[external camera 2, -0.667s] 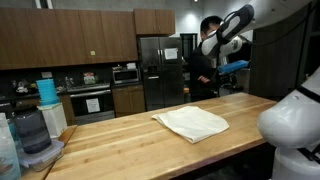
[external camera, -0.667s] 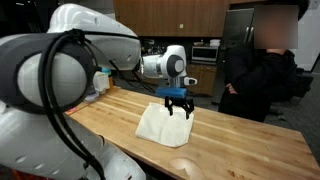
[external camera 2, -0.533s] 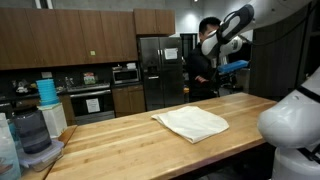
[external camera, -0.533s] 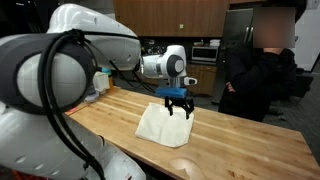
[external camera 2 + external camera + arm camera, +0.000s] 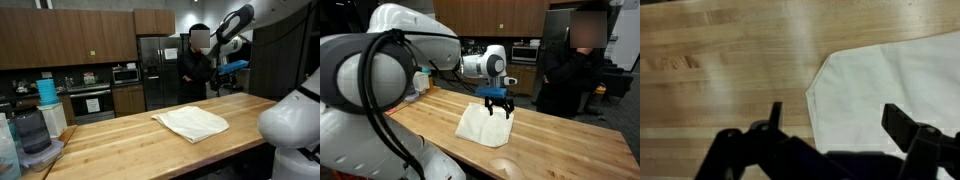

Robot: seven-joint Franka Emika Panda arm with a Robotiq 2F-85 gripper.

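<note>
Only the person (image 5: 196,66) behind the counter has moved. In both exterior views this person has changed posture since the earlier frames. The arm (image 5: 380,60), the gripper (image 5: 499,109) and the cloth (image 5: 483,125) are as they were.

Nearest to the camera in an exterior view, at the end of the wooden counter (image 5: 120,135), stands a clear jug (image 5: 36,133) with a dark lid. What is inside it cannot be told. Just behind it rises a light blue stack (image 5: 47,90), too small to name more exactly.

Further along, the white cloth lies flat and folded near the middle of the counter. The gripper hangs above one end of it, apart from it, with the jaws spread wide and nothing between them. In the wrist view the two dark fingers (image 5: 775,118) stand well apart at the bottom of the picture. A corner and a long edge of the cloth lie below, between them. The cloth fills the right part and bare wood the left part.

Farthest back, behind the person, are a dark fridge (image 5: 155,70), a microwave (image 5: 125,74) and brown cabinets (image 5: 70,38).
</note>
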